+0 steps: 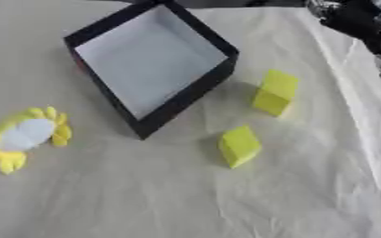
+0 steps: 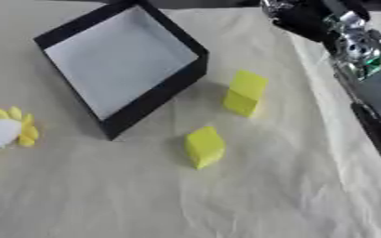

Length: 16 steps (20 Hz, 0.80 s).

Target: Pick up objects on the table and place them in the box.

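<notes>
A black box point(image 1: 190, 95) with a pale grey floor stands tilted at the upper left, with nothing inside. Two yellow blocks lie on the cream cloth to its right: one block point(image 1: 275, 92) close to the box's right corner, the other block point(image 1: 239, 146) nearer me, well to the right of the box's front corner. A yellow flower-shaped toy point(image 1: 24, 137) with a white middle lies at the far left. My right arm point(image 2: 352, 51), black and silver, runs along the upper right edge, with its dark end point(image 2: 299, 18) above the table's far right corner, away from all the objects. My left hand does not show.
The cream cloth point(image 1: 186, 200) covers the table and is wrinkled near the front. Its right border point(image 1: 364, 111) runs diagonally under my right arm.
</notes>
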Tool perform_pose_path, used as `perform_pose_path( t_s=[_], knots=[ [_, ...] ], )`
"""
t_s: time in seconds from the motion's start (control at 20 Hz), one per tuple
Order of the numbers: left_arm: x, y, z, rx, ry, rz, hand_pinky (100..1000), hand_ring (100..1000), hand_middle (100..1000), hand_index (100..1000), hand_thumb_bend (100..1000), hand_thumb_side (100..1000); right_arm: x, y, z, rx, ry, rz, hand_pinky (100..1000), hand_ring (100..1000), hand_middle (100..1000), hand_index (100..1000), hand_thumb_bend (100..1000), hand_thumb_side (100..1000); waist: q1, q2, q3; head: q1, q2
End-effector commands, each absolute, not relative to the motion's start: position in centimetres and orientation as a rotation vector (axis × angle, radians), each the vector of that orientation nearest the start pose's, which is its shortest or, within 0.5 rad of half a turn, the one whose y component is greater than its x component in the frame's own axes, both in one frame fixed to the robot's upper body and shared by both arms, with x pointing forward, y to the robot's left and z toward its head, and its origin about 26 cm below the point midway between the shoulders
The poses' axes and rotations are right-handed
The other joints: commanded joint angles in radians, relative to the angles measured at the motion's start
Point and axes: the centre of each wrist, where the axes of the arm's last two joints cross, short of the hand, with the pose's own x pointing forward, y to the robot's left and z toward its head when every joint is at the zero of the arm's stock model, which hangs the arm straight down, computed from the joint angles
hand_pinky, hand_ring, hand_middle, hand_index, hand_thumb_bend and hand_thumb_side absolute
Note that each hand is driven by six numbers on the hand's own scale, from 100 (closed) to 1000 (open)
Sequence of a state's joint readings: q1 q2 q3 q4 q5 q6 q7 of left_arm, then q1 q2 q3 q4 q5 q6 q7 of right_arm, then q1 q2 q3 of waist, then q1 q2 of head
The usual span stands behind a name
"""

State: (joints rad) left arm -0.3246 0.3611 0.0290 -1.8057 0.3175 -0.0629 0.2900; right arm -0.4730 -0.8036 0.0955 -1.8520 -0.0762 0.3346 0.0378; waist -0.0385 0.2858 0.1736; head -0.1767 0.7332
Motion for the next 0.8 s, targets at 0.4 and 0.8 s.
perform_pose_path(
  t_s=[0.4,0.8],
  knots=[
    [32.9,28.9,18.0,0.081,-2.189,0.103,954,976,929,868,169,835,29.3,-30.4,28.5,-0.597,-1.866,1.045,898,861,886,904,177,540,-0.013,-0.029,0.003,0.004,-0.008],
    [33.0,28.8,17.9,0.078,-2.186,0.094,954,977,929,867,168,836,28.8,-31.3,27.0,-0.61,-1.677,1.169,900,872,893,918,269,555,-0.014,-0.025,0.004,0.001,-0.008]
  ],
)
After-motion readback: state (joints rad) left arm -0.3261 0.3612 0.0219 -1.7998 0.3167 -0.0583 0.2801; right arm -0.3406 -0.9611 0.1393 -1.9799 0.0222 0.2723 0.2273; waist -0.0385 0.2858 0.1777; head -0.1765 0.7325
